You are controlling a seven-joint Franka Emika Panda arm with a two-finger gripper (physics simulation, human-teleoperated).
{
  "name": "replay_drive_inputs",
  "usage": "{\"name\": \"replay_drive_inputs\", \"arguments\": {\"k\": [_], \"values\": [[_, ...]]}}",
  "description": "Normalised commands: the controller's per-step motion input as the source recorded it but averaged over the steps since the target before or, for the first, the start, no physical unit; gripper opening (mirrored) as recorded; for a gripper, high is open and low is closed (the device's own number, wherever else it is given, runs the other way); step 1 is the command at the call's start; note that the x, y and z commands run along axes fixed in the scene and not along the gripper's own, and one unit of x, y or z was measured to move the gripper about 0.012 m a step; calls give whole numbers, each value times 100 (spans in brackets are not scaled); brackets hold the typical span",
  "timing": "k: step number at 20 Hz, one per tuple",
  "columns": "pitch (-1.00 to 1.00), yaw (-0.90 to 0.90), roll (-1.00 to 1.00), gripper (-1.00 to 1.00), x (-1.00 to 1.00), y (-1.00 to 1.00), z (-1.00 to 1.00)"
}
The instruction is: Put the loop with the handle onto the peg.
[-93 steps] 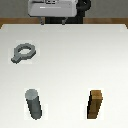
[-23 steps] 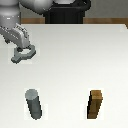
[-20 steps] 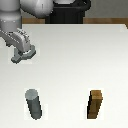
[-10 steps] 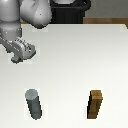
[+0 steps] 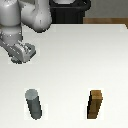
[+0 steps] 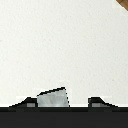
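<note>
Arm has swung down onto the ring [image 6: 52,98] since the earlier frames; claw [image 5: 23,52] looks still open around it, ring between the fingers, peg [image 5: 34,103] standing upright well below-right of the claw, exterior view.

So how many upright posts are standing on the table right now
2: the grey round cylinder peg near the front on the exterior view's left, and the brown square wooden block on its right. None appear hidden.

White table surface [image 6: 65,45] fills frame. Grey metal piece [image 6: 52,98], only partly visible, sits against one dark fingertip [image 6: 30,102]; other fingertip apart. Brown corner [image 6: 122,3] at 1 o'clock.
</note>
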Motion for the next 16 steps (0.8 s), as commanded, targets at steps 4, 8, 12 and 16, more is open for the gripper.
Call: {"name": "replay_drive_inputs", "arguments": {"k": [4,8,12,16], "values": [[0,0,0,-100,0,0,0],[0,0,0,-100,0,0,0],[0,0,0,-100,0,0,50],[0,0,0,-100,0,0,75]]}}
